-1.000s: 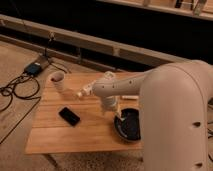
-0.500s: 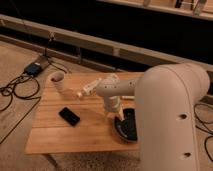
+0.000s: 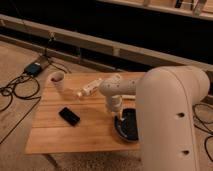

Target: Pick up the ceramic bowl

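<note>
Ceramic bowl (image 3: pixel 131 129): round, shallow, glossy navy-black, thick rim. It sits on the light wooden slat table (image 3: pixel 90 136), near the table's front-right corner. Its right side is hidden behind the robot's white body.

Gripper (image 3: pixel 119 116): hangs wrist-down over the table's right half, right at the bowl's left rim. Contact or just above it, can't tell. Spread, about half open and closing; the tip is pale against the dark bowl.

Key relation: the bowl lies directly under the gripper and slightly to its right. The bowl is round, so there's no long axis to align to and any rim section works. The left rim is the closest grab point. Single arm, so no choice of side.

My read is approach essentially done, grasp not confirmed, and the bowl isn't lifted off the table. Next step probably needs a pinch across the thick rim, then a straight lift. Glossy glaze is a slip risk.

Other items on the table:
- flat black phone (image 3: pixel 69 115), centre-left, well apart from the bowl
- pale pinkish cup (image 3: pixel 56 80), back-left corner
- pale elongated object (image 3: pixel 90 89), lying mid-back, can't identify
</note>
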Robot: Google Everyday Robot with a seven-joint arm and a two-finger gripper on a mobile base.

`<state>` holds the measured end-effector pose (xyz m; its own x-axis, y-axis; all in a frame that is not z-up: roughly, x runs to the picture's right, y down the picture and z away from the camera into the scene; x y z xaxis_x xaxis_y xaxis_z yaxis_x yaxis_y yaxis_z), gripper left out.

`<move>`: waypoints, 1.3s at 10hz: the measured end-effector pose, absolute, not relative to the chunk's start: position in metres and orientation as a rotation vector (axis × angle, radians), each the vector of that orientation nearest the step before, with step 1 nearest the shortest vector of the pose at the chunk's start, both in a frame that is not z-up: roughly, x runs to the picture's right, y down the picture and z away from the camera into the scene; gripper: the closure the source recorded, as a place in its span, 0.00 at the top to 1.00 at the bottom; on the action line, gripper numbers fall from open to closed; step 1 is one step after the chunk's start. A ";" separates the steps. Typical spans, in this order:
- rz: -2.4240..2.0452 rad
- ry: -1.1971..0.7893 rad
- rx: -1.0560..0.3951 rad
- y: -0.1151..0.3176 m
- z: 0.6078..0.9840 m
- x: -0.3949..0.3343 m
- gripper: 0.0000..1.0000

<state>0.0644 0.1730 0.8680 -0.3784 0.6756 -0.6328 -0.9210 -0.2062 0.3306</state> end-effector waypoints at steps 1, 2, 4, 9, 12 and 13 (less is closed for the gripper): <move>1.815 0.813 -0.431 0.171 0.869 0.066 0.22; 1.825 0.804 -0.440 0.170 0.869 0.066 0.10; 1.831 0.788 -0.452 0.168 0.868 0.064 0.00; 1.732 0.764 -0.414 0.157 0.860 0.063 0.00; 1.599 0.780 -0.313 0.148 0.852 0.056 0.00; 1.568 0.783 -0.289 0.146 0.850 0.052 0.00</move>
